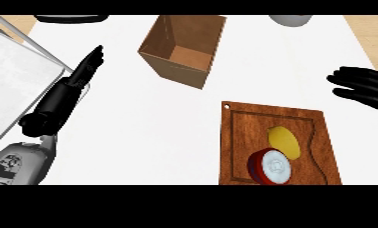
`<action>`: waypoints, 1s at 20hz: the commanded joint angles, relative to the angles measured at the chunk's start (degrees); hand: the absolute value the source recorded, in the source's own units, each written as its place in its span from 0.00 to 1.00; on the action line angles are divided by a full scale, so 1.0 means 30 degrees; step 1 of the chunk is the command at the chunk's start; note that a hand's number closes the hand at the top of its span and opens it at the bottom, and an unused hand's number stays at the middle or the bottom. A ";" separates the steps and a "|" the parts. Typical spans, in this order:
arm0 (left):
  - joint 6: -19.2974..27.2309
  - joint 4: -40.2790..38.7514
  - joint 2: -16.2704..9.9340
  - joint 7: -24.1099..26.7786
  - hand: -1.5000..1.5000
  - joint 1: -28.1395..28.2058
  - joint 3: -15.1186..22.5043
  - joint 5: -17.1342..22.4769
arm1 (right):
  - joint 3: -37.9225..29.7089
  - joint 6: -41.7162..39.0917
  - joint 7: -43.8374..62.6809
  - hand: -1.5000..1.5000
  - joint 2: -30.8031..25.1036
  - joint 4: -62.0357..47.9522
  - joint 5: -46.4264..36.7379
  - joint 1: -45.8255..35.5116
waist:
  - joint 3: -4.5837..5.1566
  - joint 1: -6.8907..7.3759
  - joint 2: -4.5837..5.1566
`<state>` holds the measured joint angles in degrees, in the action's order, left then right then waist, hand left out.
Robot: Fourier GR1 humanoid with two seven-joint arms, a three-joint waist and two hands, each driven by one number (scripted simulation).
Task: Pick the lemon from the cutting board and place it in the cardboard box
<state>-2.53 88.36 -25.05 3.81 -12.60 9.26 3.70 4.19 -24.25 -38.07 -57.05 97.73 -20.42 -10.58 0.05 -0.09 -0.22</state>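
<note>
The white worktop (148, 132) fills most of the frame, with a pale tray-like panel (22, 82) at the left edge. The wooden cutting board (251, 132) lies at the lower right, its bottom edge cut off by the frame. The cardboard box (181, 49) stands open at the upper centre, tilted at an angle, well apart from the board. The left hand (85, 69) shows at the left on its grey forearm, its fingers straight and pressed together, pointing toward the top of the frame and holding nothing. The right hand (356, 87) shows at the right edge, its fingers relaxed and slightly spread, pointing left, also holding nothing. The lemon (283, 141) lies on the cutting board, touching a red-rimmed round object (270, 167) just below it. 1 grey rounded object (290, 20) sits at the top edge, and a dark one (70, 18) at the upper left.
</note>
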 commanded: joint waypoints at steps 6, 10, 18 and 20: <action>0.0240 -0.1064 0.1009 -0.0004 0.50 -0.0830 0.0063 -0.1193 | 0.2515 -0.0788 0.4839 0.00 0.0669 0.5570 -0.4567 0.1464 | -0.0006 -0.0133 0.0054; -0.0385 0.0289 0.0546 -0.0174 0.50 0.0085 -0.0671 -0.0787 | 0.2059 -0.2249 0.6665 0.00 0.0482 0.8046 -0.5152 0.3265 | -0.0011 -0.0155 0.0004; -0.1277 0.0411 0.0842 0.0053 0.50 0.0371 -0.1469 -0.1208 | 0.4040 -0.3804 0.8732 0.00 0.3232 0.8699 -0.8026 0.4053 | -0.0015 0.0007 0.0046; -0.1333 -0.0449 0.1263 0.0195 0.50 -0.0025 -0.1348 -0.1725 | 0.4329 -0.3742 0.9027 0.00 0.4050 0.8217 -0.9072 0.3212 | -0.0014 0.0042 0.0075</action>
<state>-5.69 88.03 -21.93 3.75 -12.67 5.81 0.08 15.08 -34.38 -13.30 -48.78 123.17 -43.09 0.55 0.01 -0.22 -0.08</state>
